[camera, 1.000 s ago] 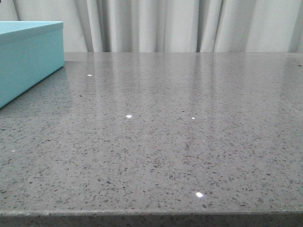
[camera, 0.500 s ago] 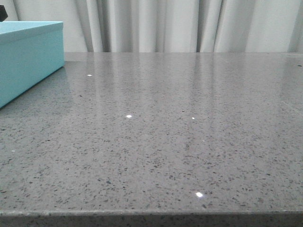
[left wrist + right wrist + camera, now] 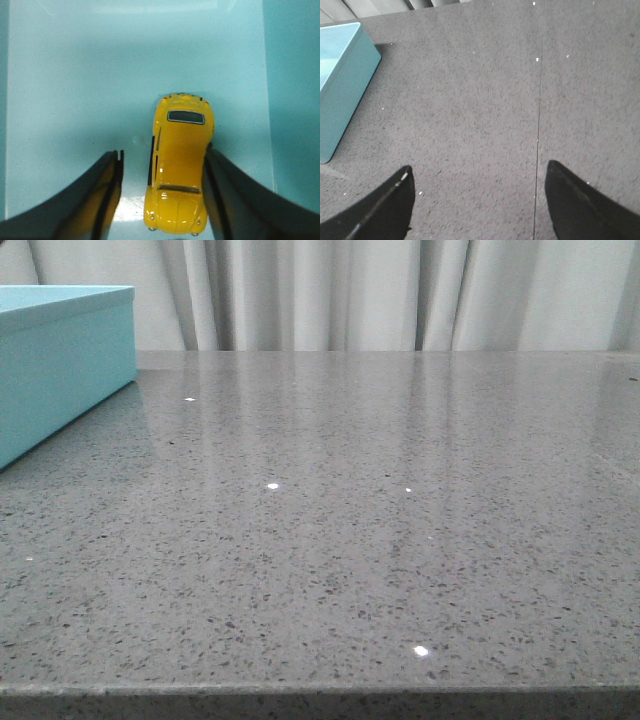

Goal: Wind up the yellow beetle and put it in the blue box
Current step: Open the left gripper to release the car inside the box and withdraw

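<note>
Our left gripper's fingers are spread inside the blue box, the yellow beetle between them, against one finger; our right gripper gapes wide above the table.

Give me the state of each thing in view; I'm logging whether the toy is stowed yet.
yellow beetle: upright on its wheels, lying on the box floor.
blue box: open, no lid on it, standing on the table.
left pincer: open, one finger against the car's side.
right pincer: open, empty, above the table.
</note>
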You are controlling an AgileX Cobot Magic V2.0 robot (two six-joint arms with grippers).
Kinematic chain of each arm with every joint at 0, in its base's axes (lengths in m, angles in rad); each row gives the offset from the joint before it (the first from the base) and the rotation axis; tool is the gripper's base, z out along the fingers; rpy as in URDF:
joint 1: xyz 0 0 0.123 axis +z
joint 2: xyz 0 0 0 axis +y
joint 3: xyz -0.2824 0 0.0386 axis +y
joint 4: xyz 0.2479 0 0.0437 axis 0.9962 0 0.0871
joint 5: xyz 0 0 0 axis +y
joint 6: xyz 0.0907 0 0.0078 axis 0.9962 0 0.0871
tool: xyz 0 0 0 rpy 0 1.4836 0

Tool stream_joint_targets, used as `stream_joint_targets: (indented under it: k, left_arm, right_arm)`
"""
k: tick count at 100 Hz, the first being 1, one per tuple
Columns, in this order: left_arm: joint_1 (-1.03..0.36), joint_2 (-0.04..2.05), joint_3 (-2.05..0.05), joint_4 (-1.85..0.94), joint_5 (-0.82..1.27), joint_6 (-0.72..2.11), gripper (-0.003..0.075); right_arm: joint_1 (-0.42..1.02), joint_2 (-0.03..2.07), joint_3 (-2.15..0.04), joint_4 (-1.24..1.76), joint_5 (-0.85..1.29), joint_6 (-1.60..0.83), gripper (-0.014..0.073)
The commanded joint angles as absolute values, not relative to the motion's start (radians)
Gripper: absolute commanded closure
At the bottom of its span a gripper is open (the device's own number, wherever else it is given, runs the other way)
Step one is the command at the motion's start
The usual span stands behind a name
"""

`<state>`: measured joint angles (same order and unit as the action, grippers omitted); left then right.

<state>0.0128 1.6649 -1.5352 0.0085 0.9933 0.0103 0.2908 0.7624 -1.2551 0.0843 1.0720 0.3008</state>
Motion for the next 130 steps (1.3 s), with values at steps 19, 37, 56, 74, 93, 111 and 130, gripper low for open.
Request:
stream_joint_targets:
  k: [19, 37, 56, 74, 93, 111, 130]
  left_arm:
    - [0.016, 1.467, -1.488, -0.016, 0.832, 0.068, 0.0714]
    - [0.016, 1.332, -1.347, -0.023, 0.729, 0.073, 0.0741]
    - [0.016, 1.176, -1.152, -0.039, 0.575, 0.076, 0.0741]
    - [0.016, 1.031, -0.97, -0.039, 0.436, 0.076, 0.0741]
    - [0.016, 0.879, -0.805, -0.041, 0.331, 0.076, 0.0741]
    - [0.016, 0.735, -0.659, -0.041, 0.219, 0.076, 0.0741]
    - [0.016, 0.606, -0.486, -0.041, 0.135, 0.076, 0.0741]
  right_arm:
    - [0.293, 0.662, -1.133, -0.021, 0.823, 0.255, 0.0139]
    - [0.293, 0.576, -0.994, -0.032, 0.74, 0.255, 0.0552]
    - [0.293, 0.479, -0.864, -0.042, 0.62, 0.255, 0.0661]
    - [0.293, 0.379, -0.728, -0.062, 0.479, 0.255, 0.0661]
    - [0.293, 0.283, -0.596, -0.099, 0.359, 0.255, 0.0661]
    - [0.293, 0.227, -0.513, -0.13, 0.313, 0.255, 0.0661]
    - [0.293, 0.181, -0.444, -0.194, 0.271, 0.255, 0.0661]
